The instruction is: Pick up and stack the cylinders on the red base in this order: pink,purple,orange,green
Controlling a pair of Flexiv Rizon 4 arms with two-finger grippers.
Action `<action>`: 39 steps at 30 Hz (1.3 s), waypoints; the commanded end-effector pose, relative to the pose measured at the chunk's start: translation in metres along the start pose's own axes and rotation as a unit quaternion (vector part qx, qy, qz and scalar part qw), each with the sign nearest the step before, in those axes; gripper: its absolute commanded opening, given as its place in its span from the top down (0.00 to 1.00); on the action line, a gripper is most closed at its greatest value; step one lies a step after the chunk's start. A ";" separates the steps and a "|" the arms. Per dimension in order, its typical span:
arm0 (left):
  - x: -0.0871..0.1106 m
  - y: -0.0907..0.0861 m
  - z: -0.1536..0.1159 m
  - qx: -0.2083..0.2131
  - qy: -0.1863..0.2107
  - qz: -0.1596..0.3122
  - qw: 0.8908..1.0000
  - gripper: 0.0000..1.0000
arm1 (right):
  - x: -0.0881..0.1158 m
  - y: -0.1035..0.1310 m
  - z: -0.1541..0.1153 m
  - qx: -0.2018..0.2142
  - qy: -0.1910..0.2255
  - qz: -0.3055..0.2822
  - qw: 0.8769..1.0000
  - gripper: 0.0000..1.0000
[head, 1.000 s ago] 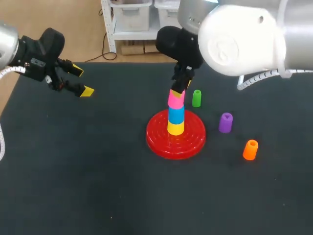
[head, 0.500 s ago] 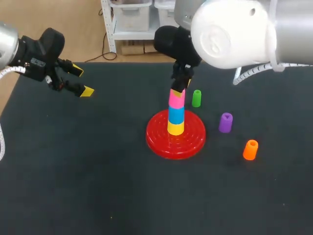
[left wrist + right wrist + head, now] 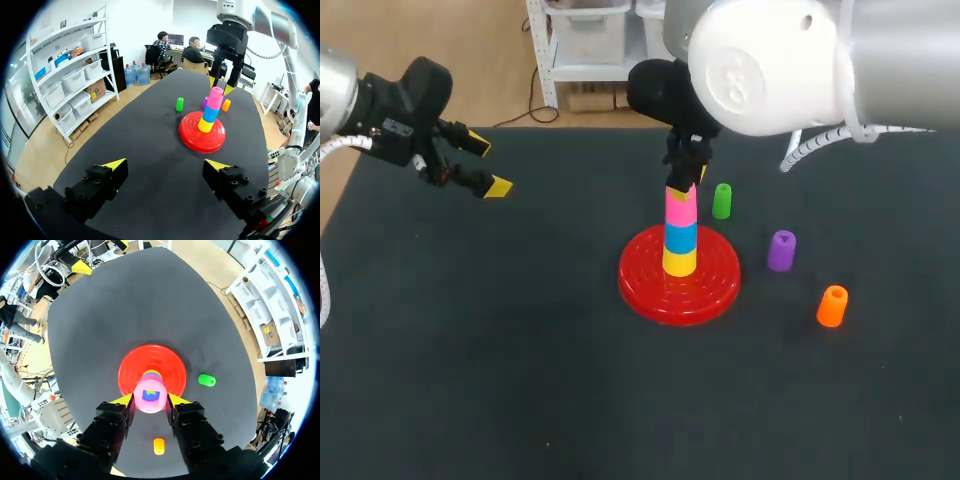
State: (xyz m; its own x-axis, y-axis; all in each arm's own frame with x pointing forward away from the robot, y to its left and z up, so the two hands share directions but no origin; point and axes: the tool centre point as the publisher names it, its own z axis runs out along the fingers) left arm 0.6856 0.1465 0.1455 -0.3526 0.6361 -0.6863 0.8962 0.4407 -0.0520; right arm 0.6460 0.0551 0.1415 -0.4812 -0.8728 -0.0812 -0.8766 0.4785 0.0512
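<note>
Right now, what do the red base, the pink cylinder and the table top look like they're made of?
The red base: likely moulded plastic, glossy; light glints along its concentric ridges. The pink cylinder: probably plastic too, smooth, evenly coloured, with a slight sheen. The table top: seems a matte dark cloth or mat, showing no reflections; exact material unclear.

You have the top cylinder held between your right fingers. It caps a stack of three standing on the base, mid-worktop. Off the base, the nearest cylinder stands just beside those fingers, with the middle cylinder and farthest cylinder trailing away. All of it lies well ahead of your left fingers.
</note>
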 end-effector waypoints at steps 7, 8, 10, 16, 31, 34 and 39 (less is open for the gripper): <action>0.001 0.000 0.000 0.000 -0.003 0.001 1.000 0.00 | 0.004 0.006 0.007 0.003 0.005 -0.008 1.000 1.00; 0.001 0.000 0.000 0.000 -0.003 0.001 1.000 0.00 | 0.005 0.007 0.010 0.003 0.008 -0.008 1.000 1.00; 0.001 0.000 0.000 0.000 -0.003 0.001 1.000 0.00 | 0.005 0.009 0.015 0.000 0.012 -0.008 1.000 1.00; 0.001 0.000 0.000 0.000 -0.003 0.001 1.000 0.00 | 0.003 0.005 0.027 -0.003 0.020 0.000 1.000 1.00; 0.001 0.000 0.000 0.000 -0.003 0.001 1.000 0.00 | -0.003 0.005 0.018 -0.019 -0.009 0.025 0.999 0.00; 0.001 0.000 0.000 0.000 -0.003 0.001 1.000 0.00 | -0.001 0.002 0.005 -0.021 -0.029 0.039 0.999 0.00; 0.001 0.000 0.000 0.000 -0.003 0.001 1.000 0.00 | 0.008 -0.003 -0.014 -0.023 -0.055 0.055 0.997 0.00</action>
State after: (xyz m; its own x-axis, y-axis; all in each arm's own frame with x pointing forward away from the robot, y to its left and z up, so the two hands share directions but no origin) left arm 0.6856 0.1465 0.1454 -0.3526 0.6361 -0.6863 0.8962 0.4407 -0.0520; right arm 0.6550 0.0594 0.1455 -0.5700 -0.8107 -0.1340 -0.8214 0.5586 0.1150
